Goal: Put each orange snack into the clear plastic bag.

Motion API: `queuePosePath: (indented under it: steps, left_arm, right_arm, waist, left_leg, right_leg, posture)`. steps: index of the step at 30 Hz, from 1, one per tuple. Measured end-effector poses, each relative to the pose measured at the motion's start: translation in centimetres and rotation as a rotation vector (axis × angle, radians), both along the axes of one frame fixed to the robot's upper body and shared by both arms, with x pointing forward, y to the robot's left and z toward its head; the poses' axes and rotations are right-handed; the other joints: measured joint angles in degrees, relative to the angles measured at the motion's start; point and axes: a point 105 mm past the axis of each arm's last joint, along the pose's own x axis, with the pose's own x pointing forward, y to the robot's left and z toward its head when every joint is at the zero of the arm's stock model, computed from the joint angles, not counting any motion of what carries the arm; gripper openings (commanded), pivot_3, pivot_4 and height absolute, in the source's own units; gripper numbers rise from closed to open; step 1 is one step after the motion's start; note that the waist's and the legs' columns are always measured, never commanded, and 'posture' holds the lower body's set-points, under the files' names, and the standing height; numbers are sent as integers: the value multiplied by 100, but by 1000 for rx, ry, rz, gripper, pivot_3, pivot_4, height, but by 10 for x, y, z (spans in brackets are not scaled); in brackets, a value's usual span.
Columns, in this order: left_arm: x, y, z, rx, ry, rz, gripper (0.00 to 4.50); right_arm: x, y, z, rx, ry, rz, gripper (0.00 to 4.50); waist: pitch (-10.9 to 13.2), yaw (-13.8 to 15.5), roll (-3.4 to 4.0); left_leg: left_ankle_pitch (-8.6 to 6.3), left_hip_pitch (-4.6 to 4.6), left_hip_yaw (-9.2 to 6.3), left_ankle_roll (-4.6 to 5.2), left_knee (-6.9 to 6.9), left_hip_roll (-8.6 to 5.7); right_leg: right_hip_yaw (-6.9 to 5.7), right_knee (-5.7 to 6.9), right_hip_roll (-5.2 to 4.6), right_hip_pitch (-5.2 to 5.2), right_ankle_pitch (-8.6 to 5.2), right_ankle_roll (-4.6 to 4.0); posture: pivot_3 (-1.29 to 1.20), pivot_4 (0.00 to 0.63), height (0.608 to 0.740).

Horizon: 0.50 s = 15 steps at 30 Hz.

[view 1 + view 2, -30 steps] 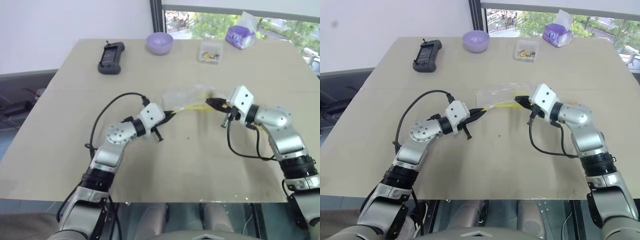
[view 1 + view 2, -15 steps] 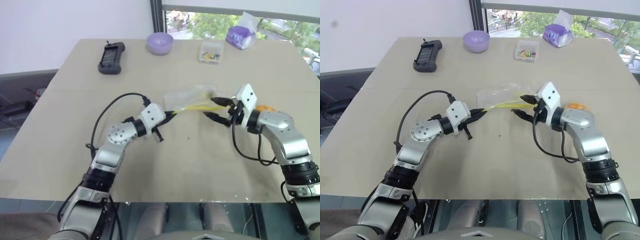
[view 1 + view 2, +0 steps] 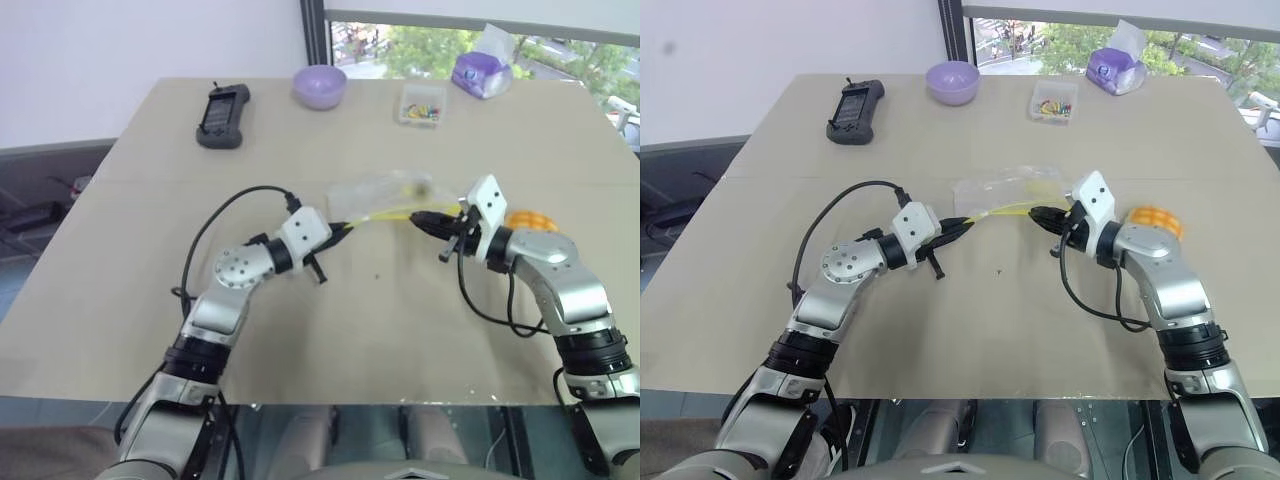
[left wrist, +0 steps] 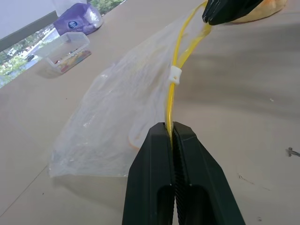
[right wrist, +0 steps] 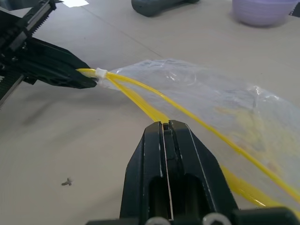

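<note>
A clear plastic bag [image 3: 385, 195], apparently empty, is held just above the table [image 3: 140, 250] by its yellow seal strip, clamped at opposite ends by the left gripper [image 4: 172, 133] and right gripper [image 5: 165, 129]; one orange snack [image 3: 1153, 220] remains unbagged beside the right arm.

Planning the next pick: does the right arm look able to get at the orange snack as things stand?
Probably not yet: the orange snack lies close beside that arm, nothing covering it, but the right gripper is shut on the clear plastic bag's yellow seal strip.
</note>
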Motion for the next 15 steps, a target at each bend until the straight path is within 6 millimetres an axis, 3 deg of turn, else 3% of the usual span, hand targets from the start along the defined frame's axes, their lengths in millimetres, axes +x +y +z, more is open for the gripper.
queuePosePath:
  steps: [6,11,15]
  left_arm:
    - [0,0,0,0,0,-1,0]
    - [0,-1,1,-1,-1,-4,0]
    - [0,-3,1,-4,-1,-11,0]
  right_arm:
    - [15,-4,-5,3,26,-88,93]
    - [27,7,4,33,-1,-126,93]
    - [33,26,2,-79,-94,-114,93]
  waist:
    - [0,-10,0]
    - [0,-11,0]
    - [0,-12,0]
  left_leg:
    - [0,0,1,0,0,-1]
    - [0,0,-1,0,0,0]
    - [0,0,-2,-1,-1,-2]
  right_leg:
    - [0,0,0,0,0,0]
    - [-1,1,0,-1,0,0]
    - [-3,1,1,-2,0,0]
  posture:
    - [0,150,740]
    - [0,150,740]
    - [0,150,740]
